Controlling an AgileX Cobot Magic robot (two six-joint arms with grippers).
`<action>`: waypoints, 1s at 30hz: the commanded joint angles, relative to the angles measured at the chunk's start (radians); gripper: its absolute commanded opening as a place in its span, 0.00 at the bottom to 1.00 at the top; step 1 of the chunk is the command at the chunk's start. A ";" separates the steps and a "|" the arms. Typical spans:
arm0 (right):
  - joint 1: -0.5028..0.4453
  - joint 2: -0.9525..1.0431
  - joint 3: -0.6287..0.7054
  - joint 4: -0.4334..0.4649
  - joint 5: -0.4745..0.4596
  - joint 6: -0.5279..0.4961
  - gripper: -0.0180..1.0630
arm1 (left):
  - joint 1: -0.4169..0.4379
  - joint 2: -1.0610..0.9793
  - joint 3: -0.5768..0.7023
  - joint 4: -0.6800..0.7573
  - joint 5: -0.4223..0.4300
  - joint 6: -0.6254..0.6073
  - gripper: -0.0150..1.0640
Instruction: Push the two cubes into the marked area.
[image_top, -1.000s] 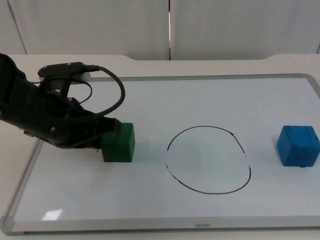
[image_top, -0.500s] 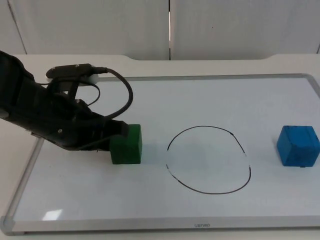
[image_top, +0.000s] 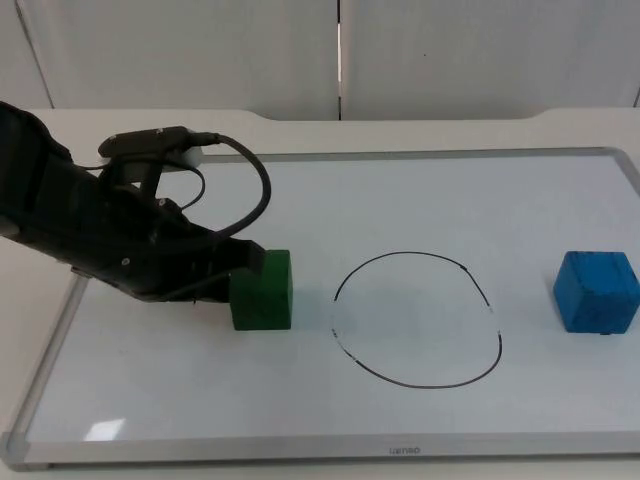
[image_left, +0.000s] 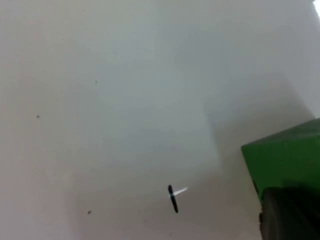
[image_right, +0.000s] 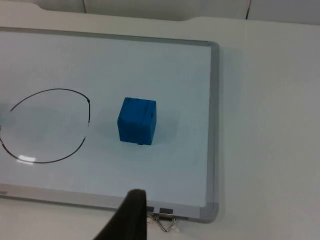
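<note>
Green cube has slid closer to the drawn circle, now just outside at 9 o'clock, left tool pressed behind it, can't tell its opening; blue cube waits at 3.

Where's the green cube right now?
In the top view the green cube sits left of the drawn circle, outside it, against the left gripper.
</note>
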 joint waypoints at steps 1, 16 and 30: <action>-0.001 -0.004 0.006 -0.003 -0.003 -0.006 0.99 | -0.018 0.002 -0.005 -0.010 0.010 -0.005 0.01; -0.001 -0.004 0.006 -0.003 -0.003 -0.006 0.99 | -0.030 0.069 -0.042 -0.010 0.031 -0.006 0.01; -0.001 -0.004 0.006 -0.003 -0.003 -0.006 0.99 | -0.093 0.069 -0.072 -0.010 0.017 -0.006 0.01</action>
